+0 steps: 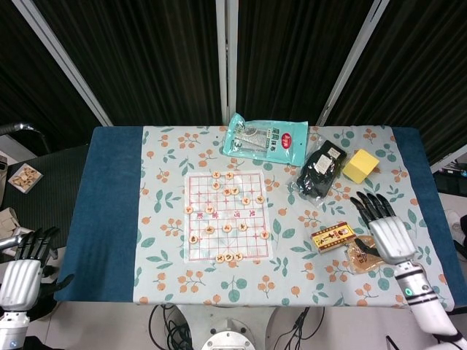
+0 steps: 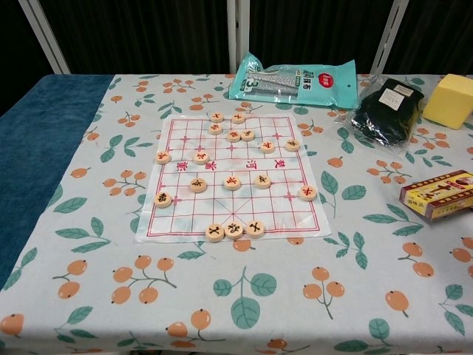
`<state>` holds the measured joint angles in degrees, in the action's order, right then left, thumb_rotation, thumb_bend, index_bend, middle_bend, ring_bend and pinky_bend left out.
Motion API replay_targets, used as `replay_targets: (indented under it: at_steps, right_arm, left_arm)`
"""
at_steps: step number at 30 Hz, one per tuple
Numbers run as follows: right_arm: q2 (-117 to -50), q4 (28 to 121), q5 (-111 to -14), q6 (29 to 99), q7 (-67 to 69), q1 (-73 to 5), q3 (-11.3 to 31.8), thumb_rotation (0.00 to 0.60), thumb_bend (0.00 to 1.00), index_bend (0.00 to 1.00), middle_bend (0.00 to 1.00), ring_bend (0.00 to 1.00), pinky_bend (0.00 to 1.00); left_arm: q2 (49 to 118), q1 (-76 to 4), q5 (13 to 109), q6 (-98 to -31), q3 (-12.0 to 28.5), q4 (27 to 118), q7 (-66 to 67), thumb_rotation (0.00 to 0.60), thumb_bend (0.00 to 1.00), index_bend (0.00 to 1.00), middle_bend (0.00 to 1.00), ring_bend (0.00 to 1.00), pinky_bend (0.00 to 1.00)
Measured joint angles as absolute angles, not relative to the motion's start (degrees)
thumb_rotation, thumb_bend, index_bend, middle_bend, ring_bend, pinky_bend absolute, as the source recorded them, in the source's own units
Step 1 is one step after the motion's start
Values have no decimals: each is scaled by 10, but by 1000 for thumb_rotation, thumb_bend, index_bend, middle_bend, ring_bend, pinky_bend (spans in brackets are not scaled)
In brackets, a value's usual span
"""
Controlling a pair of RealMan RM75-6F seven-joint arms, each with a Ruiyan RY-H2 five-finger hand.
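Snack pouch (image 1: 359, 255) directly beneath right robot hand (image 1: 384, 231), mostly hidden.

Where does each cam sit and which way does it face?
Head view: sits high, looks steeply down on the whole table; shows the left robot hand off the table's left edge and the right robot hand, fingers spread, over the brown pouch.
Chest view: sits low at the near table edge, looks across it toward the dark curtain; no part of the robot's body shows.
Shared: chess board, teal packet, black bag, yellow block, red-and-yellow box.
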<state>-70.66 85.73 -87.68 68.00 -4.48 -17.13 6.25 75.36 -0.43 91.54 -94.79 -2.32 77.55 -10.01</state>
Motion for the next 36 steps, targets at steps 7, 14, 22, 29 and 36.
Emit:
replay_targets:
  at_steps: [7,14,22,29,36]
  right_arm:
    - [-776,844,-784,553,-196,-289,111,600,160,6,0,0,0]
    - [-906,752,-696,481,-261,-387,142,600,196,65,0,0,0]
    - [-1022,629,-664,464,-269,-449,151,600,229,162,0,0,0]
    - [-1065,573,-663,469,-246,-470,150,600,248,222,2,0,0]
    - [-1080,547,-659,472,-230,-479,149,600,267,288,11,0,0]
  left_arm:
    - [753,5,919,-952,-24,791,-101,600,111,83,69,0,61]
    - [751,12,920,-956,-26,792,-99,600,111,83,69,0,61]
    - [749,17,925,-960,-24,791,-100,600,111,84,69,0,61]
    - [743,21,925,-962,-23,790,-106,600,111,84,69,0,61]
    - [746,30,913,-969,-16,777,-130,600,111,84,69,0,60]
